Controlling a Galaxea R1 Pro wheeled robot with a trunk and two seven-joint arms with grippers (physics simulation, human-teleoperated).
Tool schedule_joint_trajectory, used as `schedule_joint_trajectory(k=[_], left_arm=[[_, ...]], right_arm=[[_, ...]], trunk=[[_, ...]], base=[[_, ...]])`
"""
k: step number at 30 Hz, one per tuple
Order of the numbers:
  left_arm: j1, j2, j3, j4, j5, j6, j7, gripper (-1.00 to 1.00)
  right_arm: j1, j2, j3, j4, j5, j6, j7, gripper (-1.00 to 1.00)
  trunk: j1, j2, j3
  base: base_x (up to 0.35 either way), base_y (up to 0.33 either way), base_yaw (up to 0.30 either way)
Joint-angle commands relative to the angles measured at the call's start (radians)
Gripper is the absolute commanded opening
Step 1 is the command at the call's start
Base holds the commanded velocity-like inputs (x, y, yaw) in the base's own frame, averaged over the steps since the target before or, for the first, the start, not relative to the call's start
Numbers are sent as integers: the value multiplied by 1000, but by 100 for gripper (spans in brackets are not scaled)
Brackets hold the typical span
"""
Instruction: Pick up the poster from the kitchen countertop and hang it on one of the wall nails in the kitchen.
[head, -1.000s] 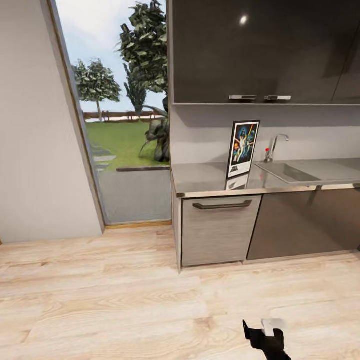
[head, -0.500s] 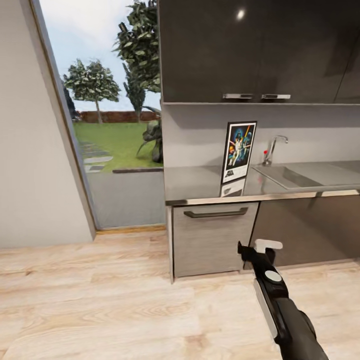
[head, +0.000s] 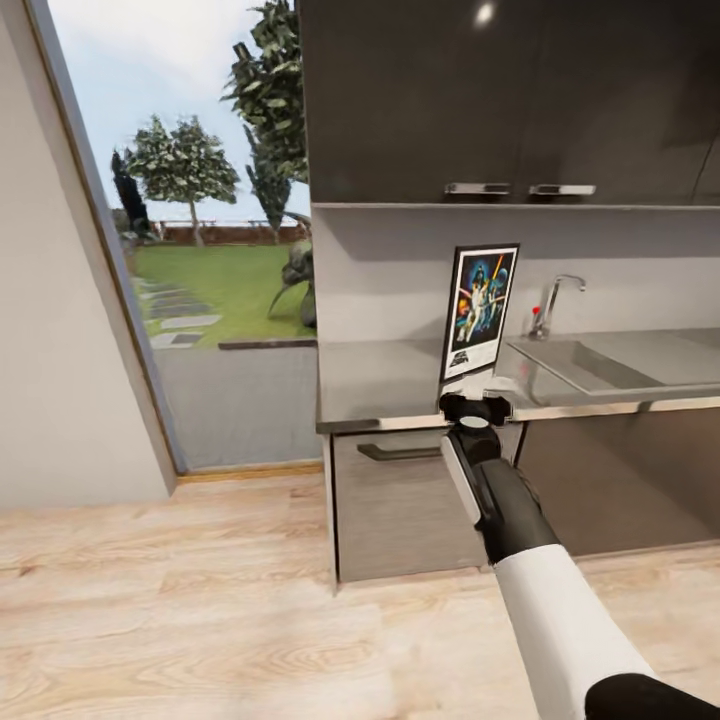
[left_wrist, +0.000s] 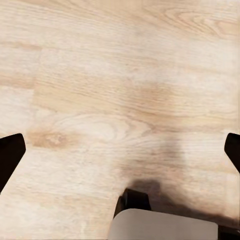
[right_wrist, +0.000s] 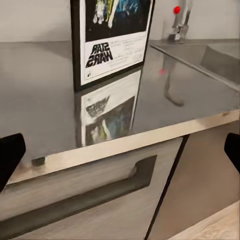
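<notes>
Nearest the robot lies the pale wooden plank floor (head: 200, 620), grain running across the room; the left wrist view looks straight down on these boards, with the left tool (left_wrist: 120, 150) spread open, its two dark fingertips (left_wrist: 10, 155) wide apart at the frame's edges and nothing between them.

The right arm reaches forward over the floor, white forearm then black wrist, ending at the right tool (head: 475, 398), which is level with the front edge of the table (head: 385, 375). In the right wrist view its fingertips (right_wrist: 10, 155) stand far apart, open and empty, aimed at the table's edge.

Under the grey brushed-metal table is a grey drawer front (head: 400, 500) with a dark bar handle (head: 400, 452), and darker cabinet doors (head: 620, 480) beside it.

On the table the poster (head: 480, 312) stands upright and slightly tilted, leaning towards the grey back wall (head: 400, 270), its picture mirrored in the glossy metal. To its right are a sunken sink (head: 590, 360) and a chrome faucet (head: 553, 302).

Above hang glossy dark wall cabinets (head: 500, 100) with two metal handles (head: 520, 189). To the left, a tall window (head: 190, 220) opens onto lawn and trees (head: 180, 165).
</notes>
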Motion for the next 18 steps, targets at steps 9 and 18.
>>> schedule_joint_trajectory(k=[9,18], left_arm=[[0,4,4,0,0,-1,-7,100],[0,4,4,2,0,-1,-6,100]], right_arm=[[-53,16,11,130,-3,-5,-61,100],[-54,29,13,197,-20,-97,-163,100]], trunk=[[1,0,-1],[1,0,-1]], base=[[340,63,0],[340,67,0]])
